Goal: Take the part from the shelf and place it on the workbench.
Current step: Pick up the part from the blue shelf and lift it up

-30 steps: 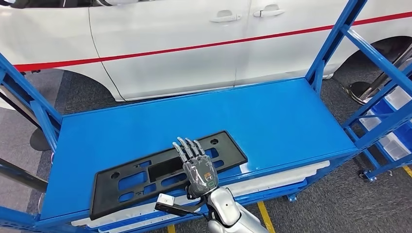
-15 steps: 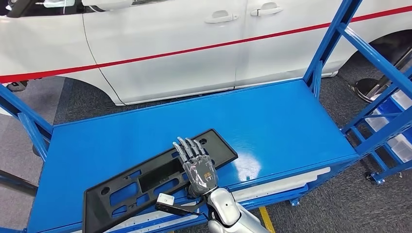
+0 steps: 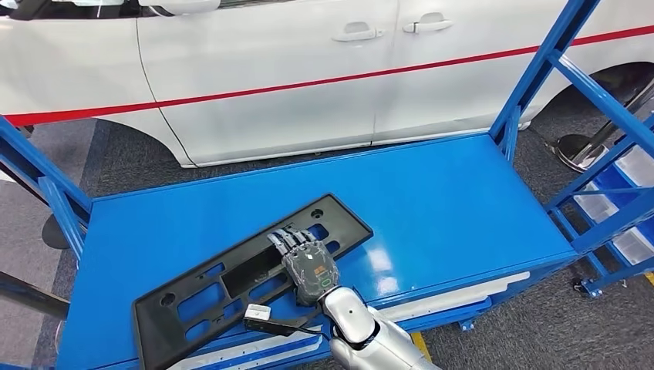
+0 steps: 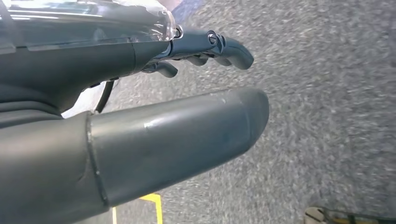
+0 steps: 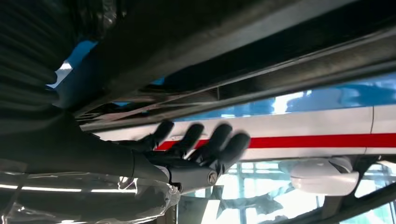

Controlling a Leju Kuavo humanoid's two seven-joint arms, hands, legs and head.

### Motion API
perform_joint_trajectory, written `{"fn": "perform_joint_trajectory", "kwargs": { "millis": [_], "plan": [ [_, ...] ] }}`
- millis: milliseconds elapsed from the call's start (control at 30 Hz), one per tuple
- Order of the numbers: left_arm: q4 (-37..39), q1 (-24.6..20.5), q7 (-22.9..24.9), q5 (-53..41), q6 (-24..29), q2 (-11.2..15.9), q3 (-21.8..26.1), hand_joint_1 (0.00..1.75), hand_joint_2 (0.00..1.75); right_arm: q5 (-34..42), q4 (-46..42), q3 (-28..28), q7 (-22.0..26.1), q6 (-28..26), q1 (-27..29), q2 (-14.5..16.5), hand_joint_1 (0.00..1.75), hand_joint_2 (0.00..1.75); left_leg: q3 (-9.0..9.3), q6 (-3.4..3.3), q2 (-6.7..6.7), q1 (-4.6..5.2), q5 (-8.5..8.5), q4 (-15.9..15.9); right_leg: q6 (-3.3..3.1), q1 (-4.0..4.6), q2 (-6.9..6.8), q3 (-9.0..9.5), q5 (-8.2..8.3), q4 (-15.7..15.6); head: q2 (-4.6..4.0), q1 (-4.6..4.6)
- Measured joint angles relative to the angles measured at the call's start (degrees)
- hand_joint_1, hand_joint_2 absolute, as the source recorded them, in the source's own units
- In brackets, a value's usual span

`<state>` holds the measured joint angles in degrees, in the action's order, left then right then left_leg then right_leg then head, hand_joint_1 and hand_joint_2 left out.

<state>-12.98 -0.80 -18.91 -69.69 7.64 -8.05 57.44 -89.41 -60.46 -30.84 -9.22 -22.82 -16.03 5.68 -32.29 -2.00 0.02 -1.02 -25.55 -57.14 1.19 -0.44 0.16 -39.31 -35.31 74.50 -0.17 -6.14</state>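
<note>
The part [image 3: 345, 226] is a long black plastic plate with several cut-outs. It lies slantwise on the blue workbench [image 3: 432, 200], its near left corner reaching past the front edge. My right hand [image 3: 308, 266] grips its near long edge towards the right end, with the fingers curled over the top. In the right wrist view, the part [image 5: 210, 56] runs dark and close over the fingers of my right hand [image 5: 201, 149]. My left hand [image 4: 187, 107] hangs over grey carpet and holds nothing, thumb straight and fingers loosely bent.
A white car [image 3: 293, 69] with a red stripe stands just behind the bench. Blue frame posts [image 3: 540, 69] rise at the bench's right and left ends. A blue rack with pale bins [image 3: 625, 200] stands at the right. A small white-topped camera [image 3: 257, 312] on a black bracket sits by my wrist.
The camera has shifted a little. My right hand's fingers have gone from lying stretched out flat to curled down onto the part. The part has turned, its left end now nearer the bench's front edge.
</note>
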Motion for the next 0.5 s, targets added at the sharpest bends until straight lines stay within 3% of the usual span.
{"fn": "perform_joint_trajectory", "kwargs": {
  "millis": [33,67,133,167,233,300,367,467,500],
  "plan": [
    [0.00,-0.03,0.00,-0.09,0.00,-0.13,-0.12,0.00,0.00,-0.10,0.46,0.00,0.01,0.02,-0.22,-0.01,1.64,1.75,0.15,0.02,-0.07,0.01,-0.11,-0.02,0.02,0.00,0.00,-0.50,0.80,0.39,0.01,-0.01],
    [0.00,-0.02,0.00,-0.17,-0.01,-0.27,-0.25,0.00,0.00,-0.17,0.87,-0.01,0.02,0.01,-0.41,-0.02,1.65,1.75,0.37,0.09,-0.14,0.01,-0.26,-0.07,-0.04,-0.01,-0.01,0.17,2.70,-1.62,0.01,0.00],
    [0.00,0.04,0.00,-0.25,-0.10,-0.58,-0.56,0.00,0.00,-0.23,1.51,-0.02,0.03,-0.05,-0.87,-0.03,1.68,1.75,0.79,0.43,-0.25,0.06,-0.69,-0.30,-0.37,0.03,-0.03,3.62,7.23,-9.64,0.00,0.01],
    [0.00,0.04,-0.02,-0.26,-0.16,-0.70,-0.72,0.00,0.00,-0.25,1.75,-0.02,0.03,-0.10,-1.09,-0.04,1.68,1.75,0.84,0.69,-0.32,0.16,-0.92,-0.51,-0.60,0.11,-0.03,5.06,8.54,-12.98,0.00,0.01],
    [0.00,-0.01,-0.08,-0.29,-0.25,-0.82,-0.96,0.00,0.00,-0.27,2.08,-0.02,0.08,-0.23,-1.36,-0.07,1.67,1.75,0.78,1.28,-0.42,0.34,-1.19,-0.71,-1.06,0.34,0.01,6.07,8.83,-15.54,-0.01,0.02],
    [0.00,-0.07,-0.11,-0.34,-0.28,-0.86,-1.11,0.00,0.00,-0.30,2.26,-0.02,0.13,-0.34,-1.48,-0.08,1.66,1.75,0.82,1.91,-0.44,0.28,-1.35,-0.68,-1.63,0.35,0.03,6.14,8.91,-15.80,0.00,0.02],
    [0.00,-0.09,-0.13,-0.37,-0.31,-0.92,-1.16,0.00,0.00,-0.32,2.33,-0.02,0.13,-0.39,-1.62,-0.07,1.66,1.75,0.13,2.51,-0.39,0.17,-2.76,-2.59,-2.32,0.09,-0.06,6.44,9.01,-16.14,0.00,0.04],
    [0.00,-0.10,-0.15,-0.38,-0.36,-0.99,-1.18,0.00,0.00,-0.35,2.54,-0.02,0.13,-0.40,-1.71,-0.07,1.66,1.75,-4.96,3.13,-0.33,0.05,-7.90,-13.12,-2.89,0.05,-0.26,6.57,8.94,-16.25,-0.01,0.06],
    [0.00,-0.07,-0.15,-0.38,-0.36,-0.99,-1.18,0.00,0.00,-0.35,2.62,-0.02,0.13,-0.42,-1.70,-0.07,1.66,1.75,-6.64,3.21,-0.33,0.03,-8.80,-16.28,-2.97,0.13,-0.28,6.58,8.88,-16.20,-0.01,0.05]
  ]
}}
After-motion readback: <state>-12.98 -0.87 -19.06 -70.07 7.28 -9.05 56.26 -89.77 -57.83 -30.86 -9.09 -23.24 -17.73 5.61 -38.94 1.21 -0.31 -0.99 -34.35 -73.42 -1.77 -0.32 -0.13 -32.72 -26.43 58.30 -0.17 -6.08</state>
